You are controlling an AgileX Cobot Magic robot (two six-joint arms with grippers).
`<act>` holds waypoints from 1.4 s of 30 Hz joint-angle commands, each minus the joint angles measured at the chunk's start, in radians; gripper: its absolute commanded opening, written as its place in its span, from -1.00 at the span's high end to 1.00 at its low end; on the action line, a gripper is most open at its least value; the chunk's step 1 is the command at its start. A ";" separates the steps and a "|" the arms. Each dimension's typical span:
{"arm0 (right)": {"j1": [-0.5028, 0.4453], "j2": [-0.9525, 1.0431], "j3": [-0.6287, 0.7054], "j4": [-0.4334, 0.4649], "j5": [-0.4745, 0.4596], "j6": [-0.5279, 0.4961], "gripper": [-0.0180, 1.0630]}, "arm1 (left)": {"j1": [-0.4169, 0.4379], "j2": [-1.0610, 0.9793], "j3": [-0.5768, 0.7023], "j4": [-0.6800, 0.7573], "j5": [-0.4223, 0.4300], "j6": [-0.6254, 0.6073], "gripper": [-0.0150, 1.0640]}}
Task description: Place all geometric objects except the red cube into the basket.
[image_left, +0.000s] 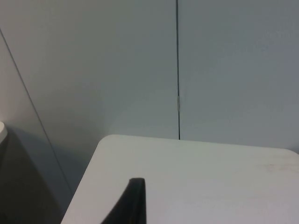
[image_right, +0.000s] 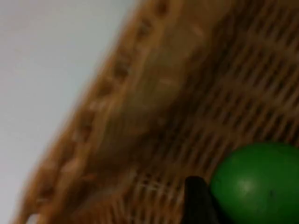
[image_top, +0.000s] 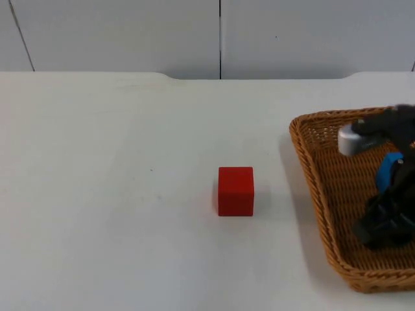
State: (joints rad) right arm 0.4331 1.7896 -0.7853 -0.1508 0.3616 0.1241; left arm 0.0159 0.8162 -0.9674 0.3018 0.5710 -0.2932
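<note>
White table: right gripper (image_top: 382,227) over basket (image_top: 324,168) (green ball (image_right: 257,182) beside).

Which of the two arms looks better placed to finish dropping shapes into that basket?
The right. Its gripper hangs over the wicker basket, right beside a green ball inside it. The left gripper waits near the table's edge, facing the wall.

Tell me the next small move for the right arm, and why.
Probably open the right pincer and lift clear: it is low inside the basket, with a green ball by its fingertip over the weave. The red cube stays on the table; the left arm waits.
</note>
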 commanded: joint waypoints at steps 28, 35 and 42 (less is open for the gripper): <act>-0.453 -0.817 -0.322 -0.143 0.198 0.008 -0.95 | -0.037 0.009 0.005 0.009 -0.019 0.009 -0.84; -0.632 -0.817 -0.212 0.242 0.114 -0.292 -0.95 | -0.088 0.065 0.005 0.017 -0.037 0.009 -0.84; -0.619 -0.817 -0.178 0.235 0.095 -0.319 -0.95 | -0.108 0.117 0.005 0.071 -0.087 -0.057 -0.84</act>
State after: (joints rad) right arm -0.1836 0.9762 -0.9643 0.0827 0.4844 -0.1825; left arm -0.0870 0.9307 -0.9674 0.3504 0.5092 -0.3186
